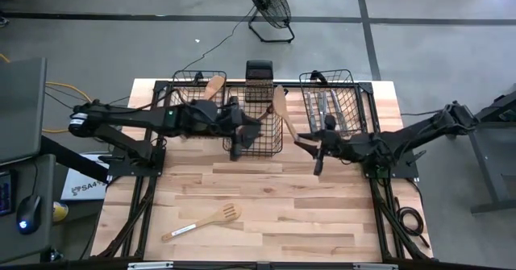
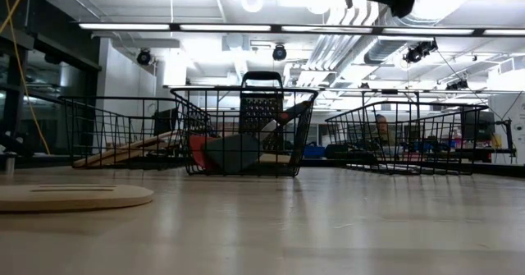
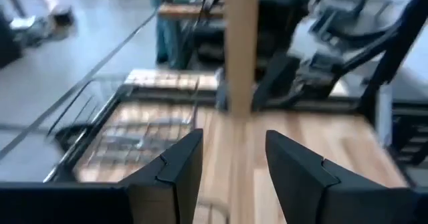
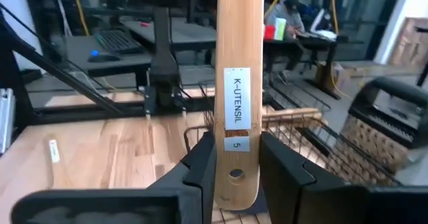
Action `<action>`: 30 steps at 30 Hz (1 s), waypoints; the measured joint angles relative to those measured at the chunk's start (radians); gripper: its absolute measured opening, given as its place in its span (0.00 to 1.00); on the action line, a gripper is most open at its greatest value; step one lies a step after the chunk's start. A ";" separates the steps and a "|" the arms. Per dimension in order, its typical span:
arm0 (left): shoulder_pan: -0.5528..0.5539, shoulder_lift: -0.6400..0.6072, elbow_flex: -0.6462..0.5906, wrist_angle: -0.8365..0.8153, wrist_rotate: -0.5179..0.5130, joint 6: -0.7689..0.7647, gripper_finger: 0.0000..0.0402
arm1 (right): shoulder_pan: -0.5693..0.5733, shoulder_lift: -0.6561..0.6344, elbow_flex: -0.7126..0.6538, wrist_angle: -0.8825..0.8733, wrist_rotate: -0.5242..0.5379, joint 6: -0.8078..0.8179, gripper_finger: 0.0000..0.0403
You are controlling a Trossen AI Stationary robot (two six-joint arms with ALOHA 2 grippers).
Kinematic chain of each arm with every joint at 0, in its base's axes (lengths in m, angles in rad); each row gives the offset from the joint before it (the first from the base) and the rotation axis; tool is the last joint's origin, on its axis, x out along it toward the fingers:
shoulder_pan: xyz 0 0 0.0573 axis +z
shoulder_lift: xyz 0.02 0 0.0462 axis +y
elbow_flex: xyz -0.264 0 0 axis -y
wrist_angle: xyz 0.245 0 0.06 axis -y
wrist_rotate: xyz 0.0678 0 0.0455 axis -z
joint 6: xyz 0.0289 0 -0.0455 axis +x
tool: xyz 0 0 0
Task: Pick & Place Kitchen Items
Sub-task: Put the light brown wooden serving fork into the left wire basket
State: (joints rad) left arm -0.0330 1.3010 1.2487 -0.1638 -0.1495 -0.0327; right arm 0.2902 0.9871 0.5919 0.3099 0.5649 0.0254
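My right gripper [image 1: 301, 139] is shut on a pale wooden utensil [image 1: 282, 109], above the gap between the middle basket [image 1: 254, 141] and the right basket [image 1: 355, 101]. Its broad head [image 1: 278, 97] points toward the far edge. My left gripper [image 1: 256, 130] hovers open over the middle basket, facing the held utensil [image 3: 241, 43] and touching nothing. A slotted wooden spatula [image 1: 205, 220] lies flat on the table near the front; its head [image 2: 66, 197] shows in the low view. A wooden spoon [image 1: 214, 85] leans in the left basket. Metal cutlery [image 1: 326, 105] lies in the right basket. My right gripper pinches the wooden utensil's handle between its two fingers at the free end [image 4: 235, 150], just above the hanging hole and on the label "K-UTENSIL 5". The fingers come from the table's right. The utensil is lifted clear of the table and baskets.
Three black wire baskets stand in a row along the far edge. A black grater [image 1: 258, 81] stands at the middle basket's far end, and a red and grey spatula [image 2: 225, 152] lies inside it. The near half of the table [image 1: 322, 213] holds only the slotted spatula.
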 joint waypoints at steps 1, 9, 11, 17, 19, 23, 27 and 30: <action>0.000 0.005 0.001 0.026 0.012 0.004 0.40 | -0.009 0.000 0.000 0.015 -0.018 -0.008 0.20; 0.000 0.080 0.000 0.252 0.061 0.068 0.40 | -0.070 0.077 0.000 0.165 -0.174 -0.030 0.20; 0.000 0.097 -0.001 0.287 0.073 0.076 0.40 | -0.077 0.104 0.000 0.195 -0.182 -0.031 0.20; 0.000 0.107 -0.001 0.305 0.117 0.070 0.40 | -0.077 0.151 0.000 0.257 -0.209 -0.031 0.20; 0.000 0.110 -0.001 0.314 0.117 0.065 0.40 | -0.077 0.164 0.000 0.265 -0.209 -0.031 0.20; 0.000 0.109 -0.001 0.349 0.117 0.069 0.40 | -0.077 0.179 0.000 0.272 -0.209 -0.027 0.20; 0.000 0.110 -0.001 0.352 0.117 0.078 0.40 | -0.077 0.188 0.000 0.271 -0.215 -0.025 0.20; 0.000 0.110 -0.001 0.356 0.117 0.078 0.40 | -0.083 0.196 0.000 0.277 -0.229 -0.023 0.20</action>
State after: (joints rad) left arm -0.0330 1.4105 1.2476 0.1918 -0.0322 0.0451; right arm 0.2073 1.1828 0.5922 0.5865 0.3364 0.0029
